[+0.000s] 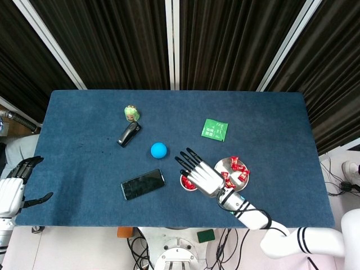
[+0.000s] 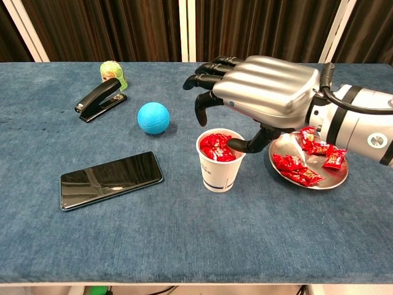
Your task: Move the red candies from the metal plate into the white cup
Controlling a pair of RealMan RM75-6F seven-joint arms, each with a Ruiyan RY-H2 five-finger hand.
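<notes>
**Right hand over cup, fingers spread, nothing held**

Right hand (image 2: 270,98) hovered above the white paper cup (image 2: 220,165), fingers apart, thumb by the cup rim, gripping nothing. Cup held several red wrapped candies (image 2: 216,147). More red candies (image 2: 304,166) lay on the round metal plate (image 2: 334,179) just right of the cup. Left hand (image 1: 16,188) sat off the table's left edge, fingers apart, empty. Blue ball (image 2: 153,117), black smartphone (image 2: 110,179), black stapler (image 2: 100,99) lay left of the cup

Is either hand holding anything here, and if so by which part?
Nothing is held. The right hand hovers over the white cup with fingers apart and empty; the left hand is open off the table's edge.
</notes>
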